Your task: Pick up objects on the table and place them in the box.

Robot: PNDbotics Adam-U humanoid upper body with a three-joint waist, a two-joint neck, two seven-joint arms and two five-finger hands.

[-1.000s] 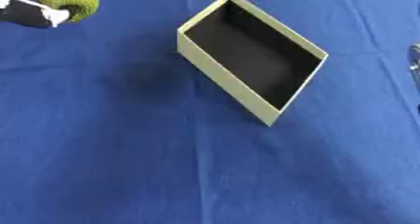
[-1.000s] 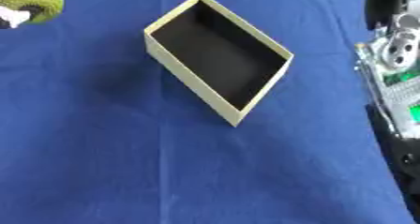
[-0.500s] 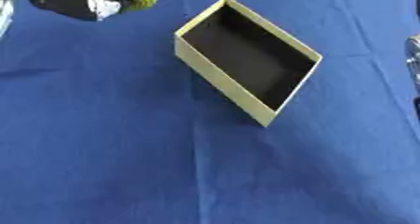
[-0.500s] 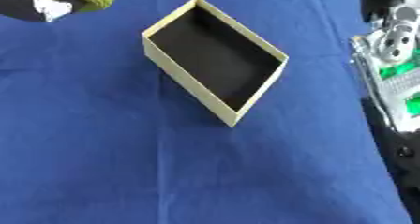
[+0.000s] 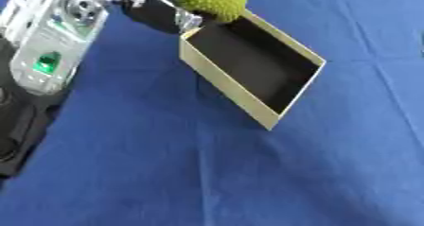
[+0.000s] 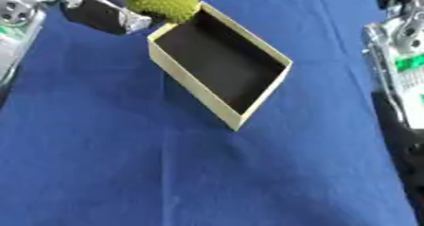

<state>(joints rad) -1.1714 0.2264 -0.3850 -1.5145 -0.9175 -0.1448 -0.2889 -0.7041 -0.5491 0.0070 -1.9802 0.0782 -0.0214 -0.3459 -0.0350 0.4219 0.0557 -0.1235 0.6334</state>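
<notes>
A green bumpy fruit [image 5: 211,0] hangs at the top of the view, over the far left corner of the box. My left hand [image 5: 157,13] comes in from the upper left and is shut on the fruit, its black fingers with silver tips [image 6: 103,14] lying against the fruit's left side. The box [image 5: 220,87] is cream outside and black inside. It lies askew on the blue cloth and nothing shows inside it. Part of my right hand shows in the right eye view, above a forearm [image 6: 401,64] at the right edge.
My left forearm [image 5: 49,36], silver with a green label, fills the upper left, with black arm parts below it along the left edge. Blue cloth [image 5: 207,178] covers the table in front of the box.
My left hand has carried the green fruit to the right, from the far left corner of the view to the box's far left corner. The left forearm has come into view.
</notes>
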